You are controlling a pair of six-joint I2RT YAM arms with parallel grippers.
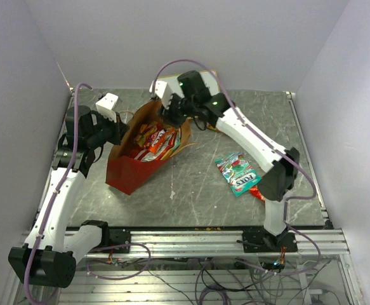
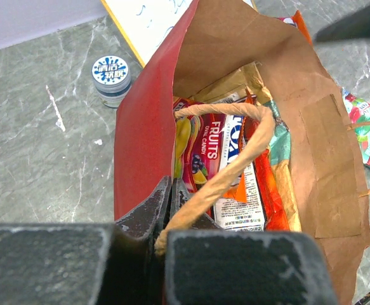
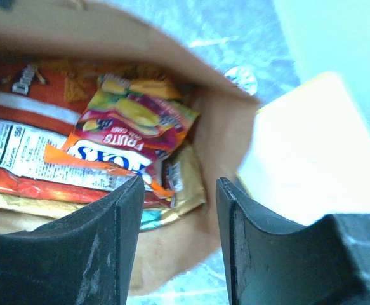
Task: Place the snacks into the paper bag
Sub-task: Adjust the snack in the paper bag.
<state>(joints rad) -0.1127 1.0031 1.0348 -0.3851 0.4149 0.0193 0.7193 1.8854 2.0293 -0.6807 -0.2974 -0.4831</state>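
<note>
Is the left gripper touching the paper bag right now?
Touching. Left wrist view: the left gripper is shut on the paper bag, pinching its red wall at the rim beside the twisted handle.

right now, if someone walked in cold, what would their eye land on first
The red paper bag, gaping open left of the middle of the table and stuffed with shiny red and orange snack packets. Both arms meet at it: the left gripper is shut on its rim by the twisted handle, and the right gripper hangs open over its mouth. One teal packet lies outside it, near the right arm's base.
</note>
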